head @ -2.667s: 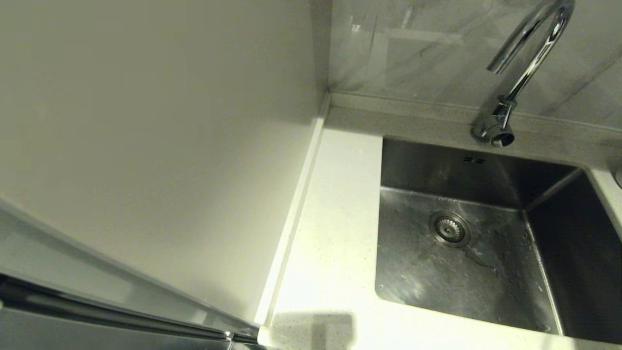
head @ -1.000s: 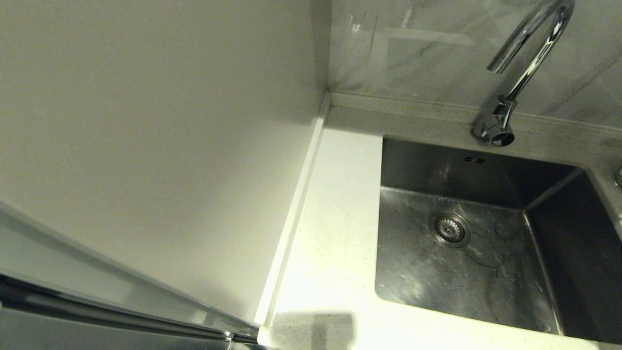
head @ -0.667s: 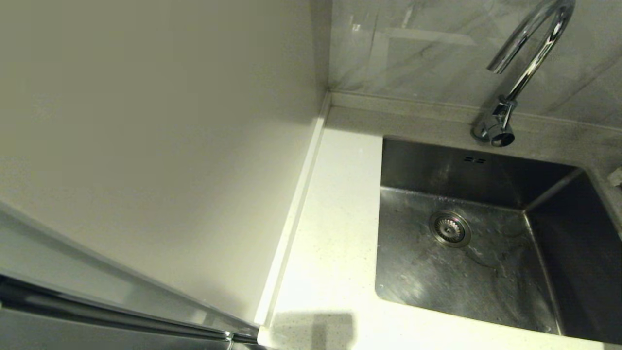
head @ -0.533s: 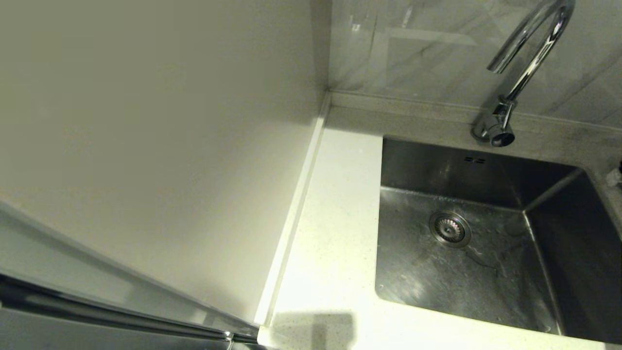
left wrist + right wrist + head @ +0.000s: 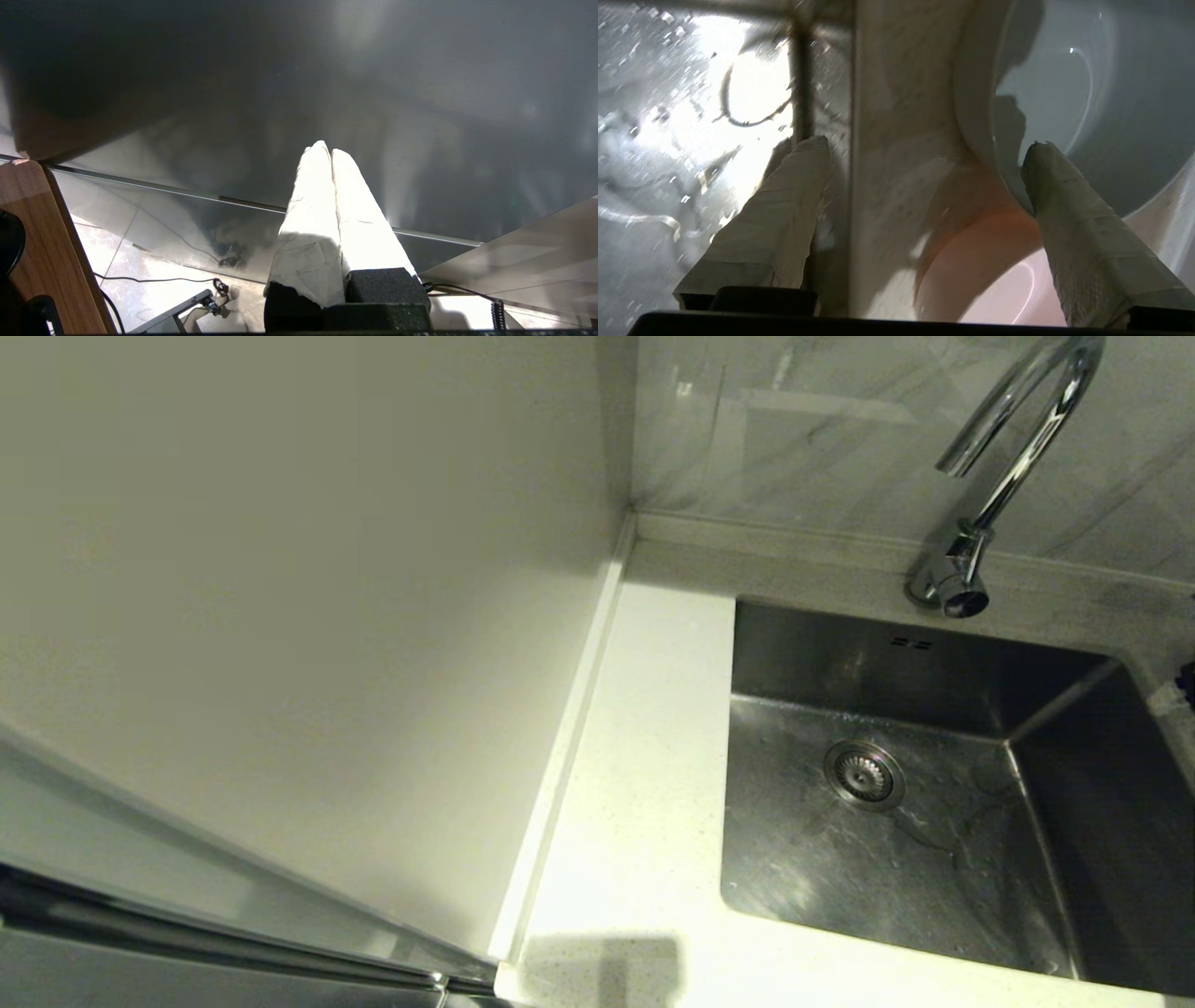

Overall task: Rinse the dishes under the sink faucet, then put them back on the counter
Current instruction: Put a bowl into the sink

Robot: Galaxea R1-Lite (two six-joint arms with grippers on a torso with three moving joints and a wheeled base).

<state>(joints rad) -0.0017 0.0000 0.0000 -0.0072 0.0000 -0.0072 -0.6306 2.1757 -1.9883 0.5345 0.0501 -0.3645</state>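
From the right wrist camera we see the right gripper [image 5: 924, 158] with its jaws spread wide apart, holding nothing. One finger hangs over the wet sink [image 5: 668, 116]; the other reaches over the rim of the white bowl [image 5: 1064, 93]. The pale pink bowl [image 5: 985, 270] sits just beside it on the bench [image 5: 887, 140]. Neither bowl appears in the head view, where only the gripper's tip [image 5: 1178, 689] peeks in at the right edge. That view gives us the bare bench strip [image 5: 644, 756], the sink's drain [image 5: 864, 775] and, farther back, the faucet [image 5: 1013, 448], which looks dry. The left gripper [image 5: 329, 154] shows only to its own camera, jaws pressed together, parked away from the sink above a floor.
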